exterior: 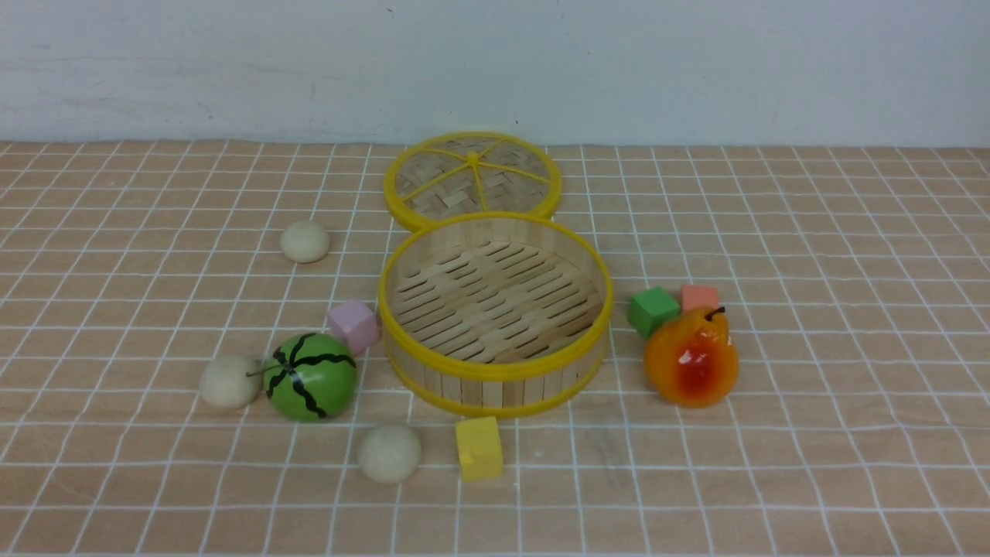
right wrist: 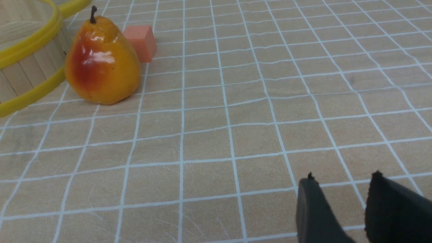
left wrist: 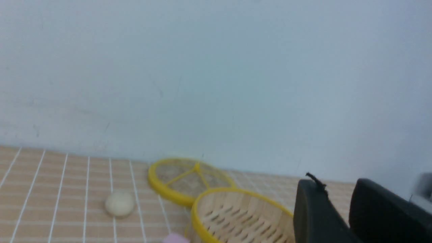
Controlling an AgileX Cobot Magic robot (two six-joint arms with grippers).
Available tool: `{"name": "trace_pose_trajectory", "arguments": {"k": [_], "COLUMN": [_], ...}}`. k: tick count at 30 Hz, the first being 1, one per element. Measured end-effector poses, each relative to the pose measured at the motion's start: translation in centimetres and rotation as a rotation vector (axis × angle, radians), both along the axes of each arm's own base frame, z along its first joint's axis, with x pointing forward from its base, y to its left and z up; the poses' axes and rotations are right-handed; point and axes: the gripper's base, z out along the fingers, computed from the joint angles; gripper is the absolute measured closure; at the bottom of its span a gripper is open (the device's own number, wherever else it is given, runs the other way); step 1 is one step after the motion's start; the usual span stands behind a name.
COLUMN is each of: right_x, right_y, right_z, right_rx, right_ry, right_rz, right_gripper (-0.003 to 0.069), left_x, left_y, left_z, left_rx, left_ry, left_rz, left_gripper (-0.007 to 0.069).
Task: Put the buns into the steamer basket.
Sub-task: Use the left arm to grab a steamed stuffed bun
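Three cream-white buns lie on the checked cloth left of the steamer basket [exterior: 495,373]: one at the back [exterior: 305,241], one beside the green watermelon [exterior: 230,381], one at the front [exterior: 389,453]. The round bamboo basket holds nothing. Neither gripper shows in the front view. In the left wrist view my left gripper [left wrist: 337,184] hangs above the cloth with its fingers slightly apart and nothing between them; the back bun [left wrist: 119,204] and the steamer basket [left wrist: 236,216] lie ahead of it. My right gripper [right wrist: 342,177] hovers low over bare cloth, fingers apart and holding nothing.
The woven lid [exterior: 472,179] lies flat behind the basket. A watermelon toy [exterior: 310,377] and pink cube [exterior: 353,325] sit left of the basket, a yellow cube [exterior: 479,447] in front. A pear [exterior: 691,358], green cube [exterior: 653,311] and orange cube [exterior: 699,297] stand at its right.
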Motion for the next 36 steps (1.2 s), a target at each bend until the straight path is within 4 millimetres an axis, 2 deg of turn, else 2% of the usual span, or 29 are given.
{"name": "trace_pose_trajectory", "arguments": {"k": [1, 3, 4, 6, 9, 11, 12, 14, 15, 17, 23, 27, 28, 33, 36], "right_x": [0.0, 0.0, 0.0, 0.0, 0.0, 0.0, 0.0, 0.0, 0.0, 0.0, 0.0, 0.0, 0.0, 0.0, 0.0], "right_y": [0.0, 0.0, 0.0, 0.0, 0.0, 0.0, 0.0, 0.0, 0.0, 0.0, 0.0, 0.0, 0.0, 0.0, 0.0], "right_z": [0.0, 0.0, 0.0, 0.0, 0.0, 0.0, 0.0, 0.0, 0.0, 0.0, 0.0, 0.0, 0.0, 0.0, 0.0], "right_rx": [0.000, 0.000, 0.000, 0.000, 0.000, 0.000, 0.000, 0.000, 0.000, 0.000, 0.000, 0.000, 0.000, 0.000, 0.000], "right_ry": [0.000, 0.000, 0.000, 0.000, 0.000, 0.000, 0.000, 0.000, 0.000, 0.000, 0.000, 0.000, 0.000, 0.000, 0.000], "right_rz": [0.000, 0.000, 0.000, 0.000, 0.000, 0.000, 0.000, 0.000, 0.000, 0.000, 0.000, 0.000, 0.000, 0.000, 0.000], "right_gripper": [0.0418, 0.0418, 0.0418, 0.0418, 0.0418, 0.0418, 0.0418, 0.0418, 0.0418, 0.0418, 0.0418, 0.0418, 0.0418, 0.0418, 0.0418], "left_x": [-0.7, -1.1, -1.0, -0.8, 0.1, 1.6, 1.7, 3.7, 3.8, 5.3, 9.2, 12.7, 12.9, 17.6, 19.4], "left_y": [0.2, 0.4, 0.4, 0.3, -0.2, -0.9, -0.9, -1.7, -1.7, -2.2, -3.6, -5.1, -5.2, -7.7, -8.8], "left_z": [1.8, 3.8, 4.4, 7.2, 8.9, 9.5, 9.4, 8.4, 8.3, 7.2, 4.8, 3.8, 3.7, 2.3, 1.3], "left_rx": [-0.011, -0.019, -0.015, -0.023, -0.047, -0.054, -0.049, 0.000, 0.002, 0.052, 0.103, 0.197, 0.208, 0.345, 0.403], "left_ry": [-0.032, -0.045, -0.030, 0.025, 0.164, 0.343, 0.367, 0.544, 0.551, 0.677, 0.839, 0.949, 0.956, 1.149, 1.228], "left_rz": [0.000, 0.000, 0.000, -0.010, -0.034, -0.048, -0.048, -0.038, -0.037, -0.021, -0.008, -0.037, -0.040, -0.158, -0.206], "left_gripper": [0.0454, 0.0452, 0.0452, 0.0449, 0.0447, 0.0442, 0.0442, 0.0442, 0.0442, 0.0439, 0.0433, 0.0431, 0.0431, 0.0422, 0.0417]}}
